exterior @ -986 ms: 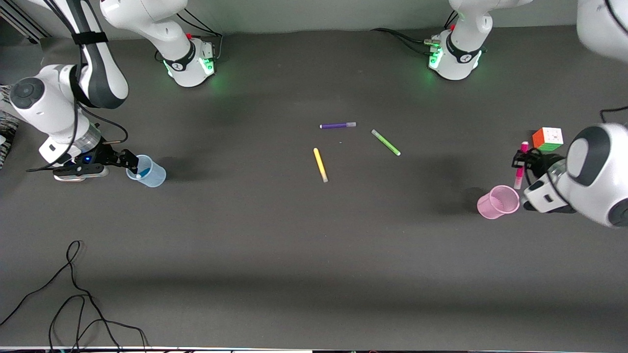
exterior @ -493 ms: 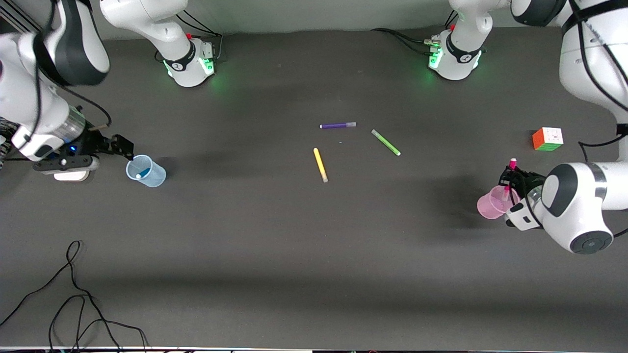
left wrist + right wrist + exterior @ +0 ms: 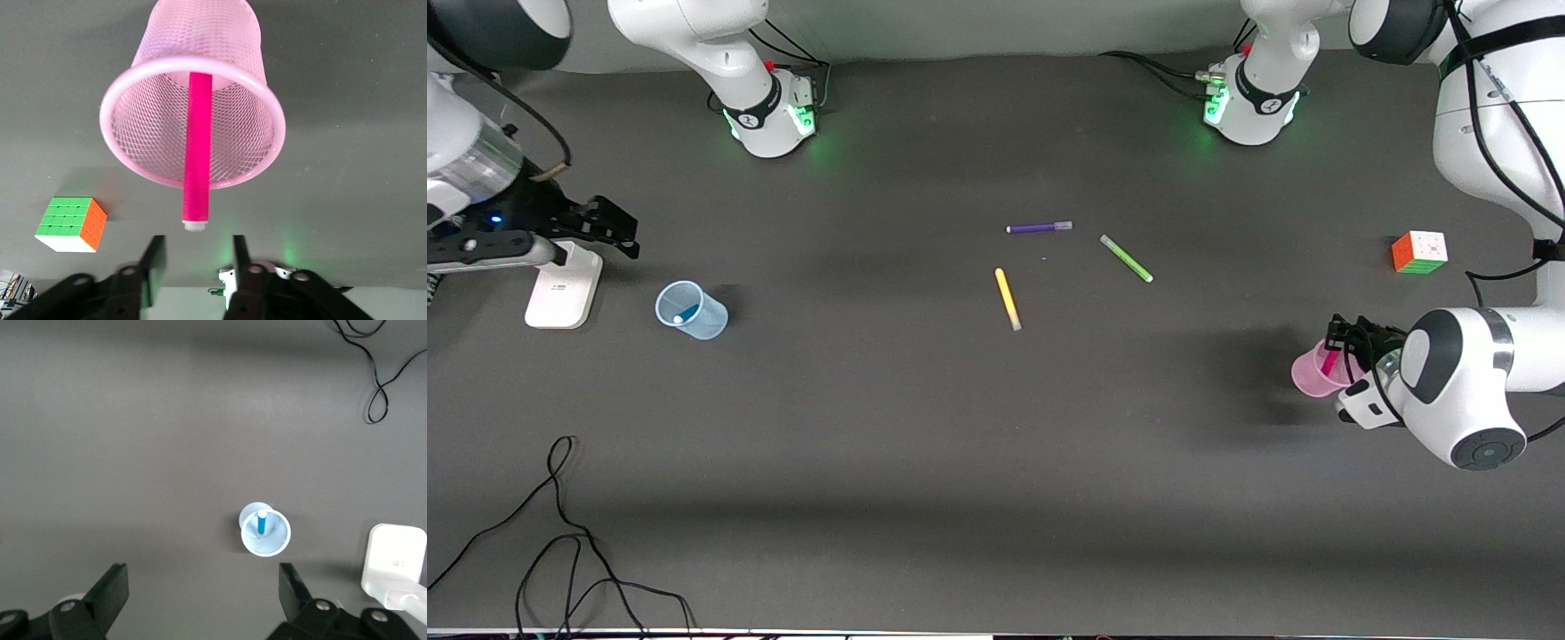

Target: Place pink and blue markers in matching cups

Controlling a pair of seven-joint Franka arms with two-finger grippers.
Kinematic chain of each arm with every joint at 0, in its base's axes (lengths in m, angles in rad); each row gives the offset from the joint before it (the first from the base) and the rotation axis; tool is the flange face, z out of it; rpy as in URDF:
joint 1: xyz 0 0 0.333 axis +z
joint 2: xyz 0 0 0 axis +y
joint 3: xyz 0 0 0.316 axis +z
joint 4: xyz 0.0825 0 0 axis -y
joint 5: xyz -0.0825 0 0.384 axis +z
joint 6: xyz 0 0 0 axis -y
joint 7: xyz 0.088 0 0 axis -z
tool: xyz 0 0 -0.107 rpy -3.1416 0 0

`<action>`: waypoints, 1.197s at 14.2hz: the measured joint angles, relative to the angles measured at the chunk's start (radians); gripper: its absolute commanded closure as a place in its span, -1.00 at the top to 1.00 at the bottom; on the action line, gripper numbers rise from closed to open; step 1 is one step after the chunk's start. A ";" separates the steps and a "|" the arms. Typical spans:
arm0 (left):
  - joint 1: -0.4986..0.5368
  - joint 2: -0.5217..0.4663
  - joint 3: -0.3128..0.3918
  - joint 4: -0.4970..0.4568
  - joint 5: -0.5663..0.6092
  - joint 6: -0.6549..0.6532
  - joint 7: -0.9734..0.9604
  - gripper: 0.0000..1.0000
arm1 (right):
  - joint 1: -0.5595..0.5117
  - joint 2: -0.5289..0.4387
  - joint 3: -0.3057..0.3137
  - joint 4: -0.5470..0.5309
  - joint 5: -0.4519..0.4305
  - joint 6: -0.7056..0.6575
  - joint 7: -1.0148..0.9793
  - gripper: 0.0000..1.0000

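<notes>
Pink marker [image 3: 197, 153] stands tilted inside the pink cup [image 3: 1307, 373], lower right of the front view, its pale end poking above the rim. Left gripper [image 3: 193, 261] hangs just above it, fingers parted, touching nothing. Blue marker [image 3: 261, 522] stands in the blue cup [image 3: 703, 318], mid-left. Right gripper [image 3: 609, 227] spread wide, empty, upper left; arm partly cut off.

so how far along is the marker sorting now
Done: the blue marker stands in the blue cup, and the right gripper is open, above the table beside it.
In hand: nothing. The pink marker is in the pink cup, and the left gripper, jaws apart, is just above its end.
Left: only withdrawing the left arm, it seems.
</notes>
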 measured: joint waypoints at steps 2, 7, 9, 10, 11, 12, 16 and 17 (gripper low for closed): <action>-0.001 0.000 -0.002 0.020 0.000 -0.001 0.000 1.00 | -0.013 0.044 0.010 0.060 0.015 -0.054 0.000 1.00; 0.001 -0.023 0.000 0.118 0.005 -0.004 -0.019 1.00 | -0.013 0.134 0.021 0.142 0.021 -0.080 0.032 1.00; 0.000 -0.067 -0.001 0.121 0.005 -0.004 -0.019 1.00 | -0.012 0.138 0.024 0.142 0.021 -0.074 0.061 1.00; 0.001 -0.098 -0.001 0.117 0.002 -0.002 -0.019 1.00 | -0.011 0.140 0.024 0.141 0.021 -0.065 0.069 1.00; 0.001 -0.136 -0.002 0.108 -0.006 0.004 -0.019 1.00 | -0.011 0.144 0.025 0.141 0.021 -0.058 0.073 1.00; 0.001 -0.184 -0.002 0.089 -0.020 0.024 -0.019 1.00 | -0.011 0.148 0.025 0.140 0.021 -0.056 0.077 1.00; 0.004 -0.393 -0.001 -0.053 -0.066 0.140 -0.019 1.00 | -0.010 0.150 0.027 0.142 0.021 -0.055 0.082 1.00; 0.005 -0.444 -0.001 -0.098 -0.074 0.170 -0.019 1.00 | -0.009 0.150 0.028 0.142 0.021 -0.055 0.082 1.00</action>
